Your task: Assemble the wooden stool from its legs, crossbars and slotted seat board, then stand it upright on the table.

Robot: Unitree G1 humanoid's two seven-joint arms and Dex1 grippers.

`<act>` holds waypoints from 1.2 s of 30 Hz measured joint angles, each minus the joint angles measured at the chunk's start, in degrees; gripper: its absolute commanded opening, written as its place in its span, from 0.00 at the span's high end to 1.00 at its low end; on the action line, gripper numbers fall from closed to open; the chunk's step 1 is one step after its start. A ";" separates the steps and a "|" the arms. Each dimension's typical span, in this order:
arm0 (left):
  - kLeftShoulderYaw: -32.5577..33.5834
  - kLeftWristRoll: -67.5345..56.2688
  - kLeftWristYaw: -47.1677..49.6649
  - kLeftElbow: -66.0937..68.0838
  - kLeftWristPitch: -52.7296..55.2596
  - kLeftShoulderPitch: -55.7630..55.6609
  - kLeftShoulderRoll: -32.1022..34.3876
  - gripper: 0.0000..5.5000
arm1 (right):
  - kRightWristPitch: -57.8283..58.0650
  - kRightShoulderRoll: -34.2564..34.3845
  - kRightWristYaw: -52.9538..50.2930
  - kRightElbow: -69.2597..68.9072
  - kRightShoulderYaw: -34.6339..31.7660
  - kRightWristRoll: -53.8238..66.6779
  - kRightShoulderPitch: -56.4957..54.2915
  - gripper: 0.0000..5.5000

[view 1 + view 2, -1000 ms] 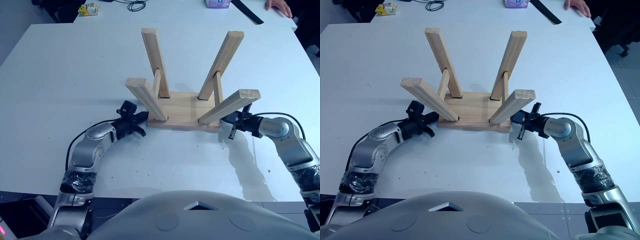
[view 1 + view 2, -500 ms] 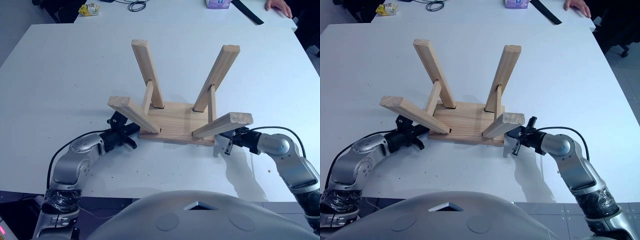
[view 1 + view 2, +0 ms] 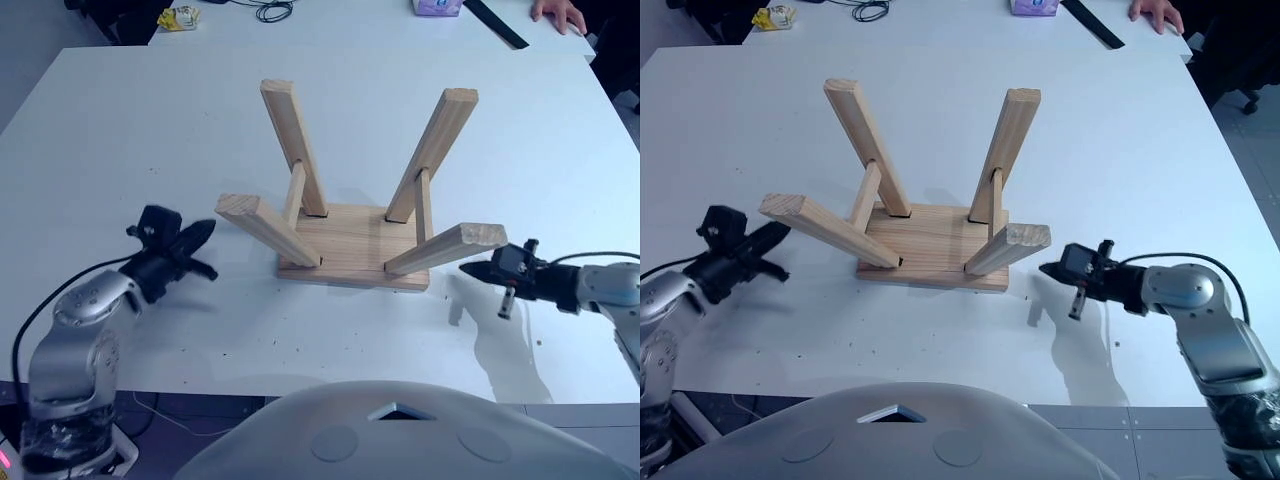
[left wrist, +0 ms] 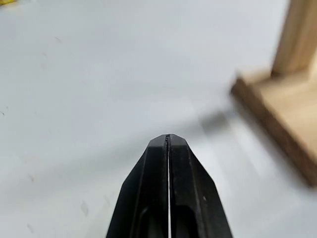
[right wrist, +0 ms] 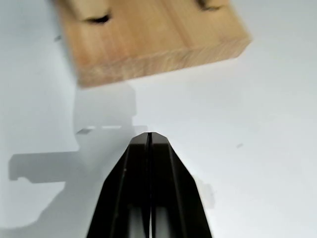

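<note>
Both grippers are closed on nothing. The left gripper [image 3: 196, 238] hovers apart from the stool [image 3: 352, 232], toward the counter's [image 3: 120, 120] left edge. The right gripper [image 3: 478, 269] sits just beside a leg [image 3: 445, 248]. The stool rests inverted mid-counter, seat board [image 3: 345, 264] down. Assembly looks done; next, open both grippers, grip opposite sides and flip it.

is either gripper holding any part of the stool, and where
Nothing is held. The left gripper and the right gripper are both shut on nothing, each apart from the upturned stool.
</note>
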 measured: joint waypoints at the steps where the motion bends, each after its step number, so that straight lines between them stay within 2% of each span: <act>1: -1.73 1.02 -0.80 -0.14 -2.02 1.13 0.02 1.00 | -0.33 0.28 0.25 -0.30 0.34 0.19 0.69 1.00; 9: -9.68 8.67 -4.02 10.10 -14.46 -3.03 0.16 1.00 | -0.50 7.49 -8.11 3.35 4.75 -2.60 -5.78 1.00; 17: -13.27 11.71 -7.29 19.75 -25.39 -6.69 0.25 1.00 | -0.42 8.33 -8.55 3.62 7.54 -2.79 -5.89 1.00; 21: -14.15 10.46 -10.08 19.33 -26.76 -5.65 0.32 1.00 | -0.68 8.26 -8.38 3.26 8.03 -2.77 -5.81 1.00; 26: -14.96 6.46 -15.02 16.15 -23.36 -3.72 1.91 1.00 | -3.92 9.13 -8.94 3.57 9.35 -3.56 -5.25 1.00; 36: -16.18 6.86 -14.72 19.20 -23.19 -7.72 1.69 1.00 | -5.39 8.72 -7.80 4.94 10.71 -3.55 -6.07 1.00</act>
